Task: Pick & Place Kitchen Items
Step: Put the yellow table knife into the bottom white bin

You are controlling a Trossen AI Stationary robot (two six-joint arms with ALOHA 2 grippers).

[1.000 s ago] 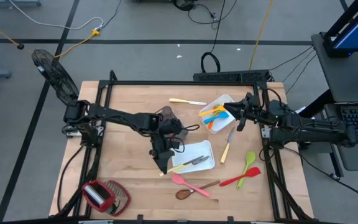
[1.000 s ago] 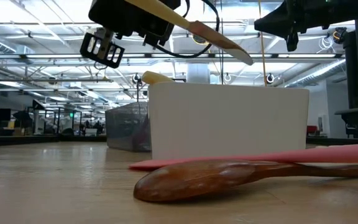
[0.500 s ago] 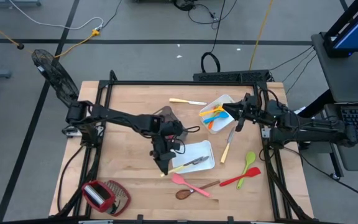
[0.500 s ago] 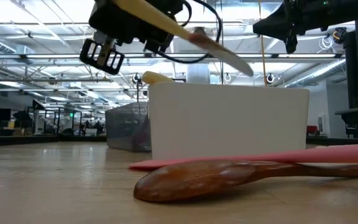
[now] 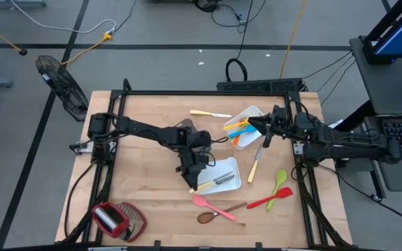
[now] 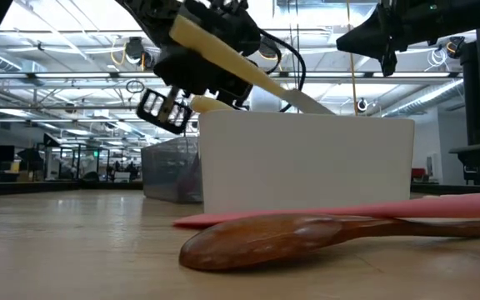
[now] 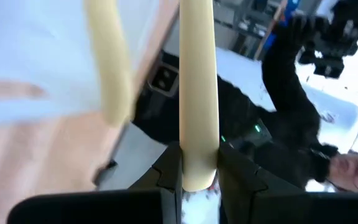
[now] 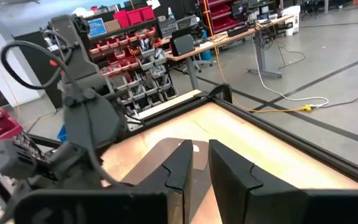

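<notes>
Dangling over the near white tray [image 5: 223, 168], your pale-handled knife [image 6: 238, 65] is angled blade-down toward the tray's interior, the tip close above the rim in the low view. Your left gripper [image 5: 195, 174] has its fingers [image 7: 166, 177] clamped on the handle's butt end, and that end grip looks deliberate: it leaves the whole length free to slide in beside the second pale-handled knife [image 5: 215, 183] already lying in that tray. You look to be in the lowering part of a placement, so tilt a little flatter before you let go, or the blade may catch the wall.

Out on the surface [image 5: 145, 125] plenty waits: a third knife [image 5: 211, 113] near the back edge, a fourth [image 5: 255, 164] to the right of the near tray, the green spatula [image 5: 278, 185], red spoon [image 5: 271, 200], pink spatula [image 5: 213, 206] and wooden spoon [image 5: 218, 213] toward the front. The far tray [image 5: 255, 112] holds blue, orange and yellow pieces.

Your right gripper [image 5: 264, 128] hovers at that far tray's edge, fingers [image 8: 176, 171] nearly together and carrying nothing. The red wire-mesh gadget [image 5: 117, 220] sits at the front left corner, well apart.
</notes>
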